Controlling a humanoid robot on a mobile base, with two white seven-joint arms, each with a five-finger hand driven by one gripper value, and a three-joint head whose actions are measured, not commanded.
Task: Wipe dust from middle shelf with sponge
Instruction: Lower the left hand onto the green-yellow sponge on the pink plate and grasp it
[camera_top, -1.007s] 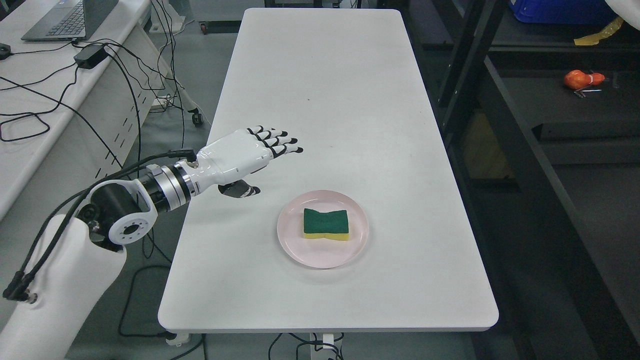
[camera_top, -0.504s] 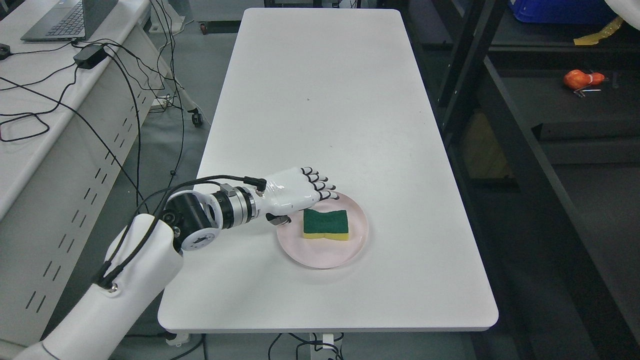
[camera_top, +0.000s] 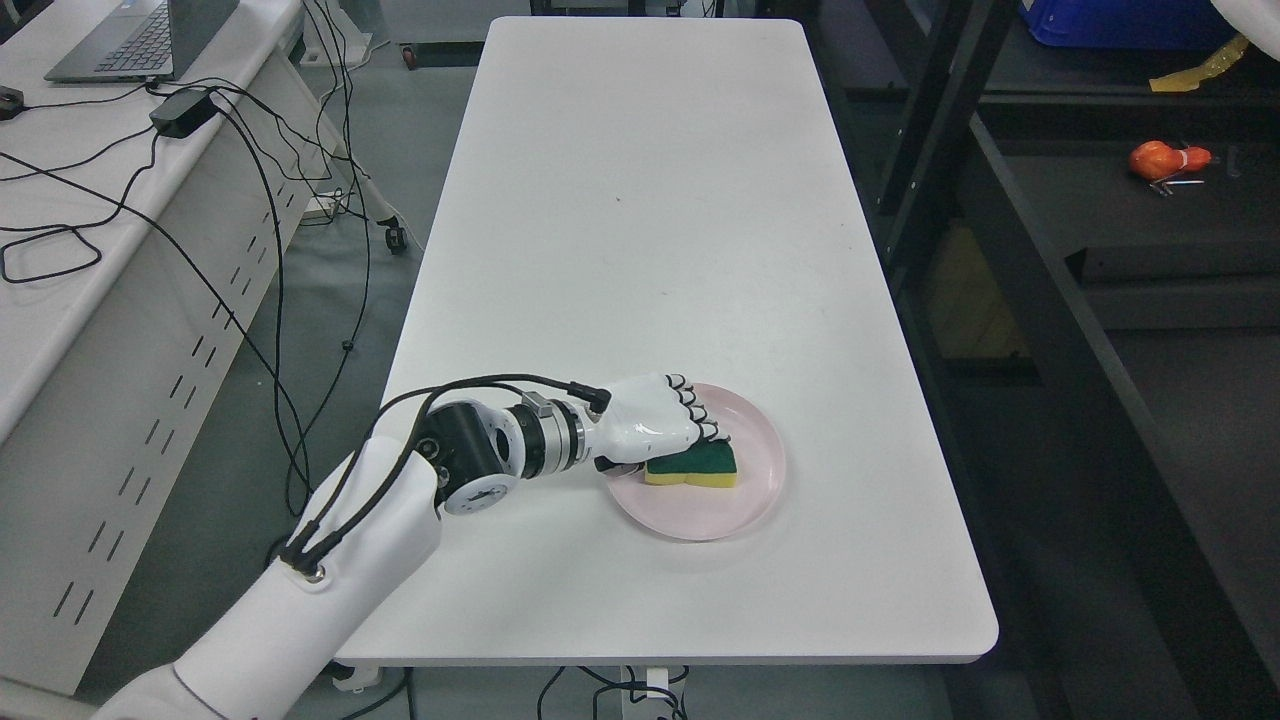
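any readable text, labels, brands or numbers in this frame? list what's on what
None readable.
Sponge, pink plate and white table: no print visible.
Left hand, curled onto the sponge: no markings legible.
Laptop, top left: keys too small to read.
Blue bin and orange object on the dark shelves: no legible label.

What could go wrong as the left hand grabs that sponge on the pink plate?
The left hand covers only the sponge's far part, so the grip may be shallow and slip on lifting. The loose pink plate could slide toward the table's right edge if the hand pushes sideways.
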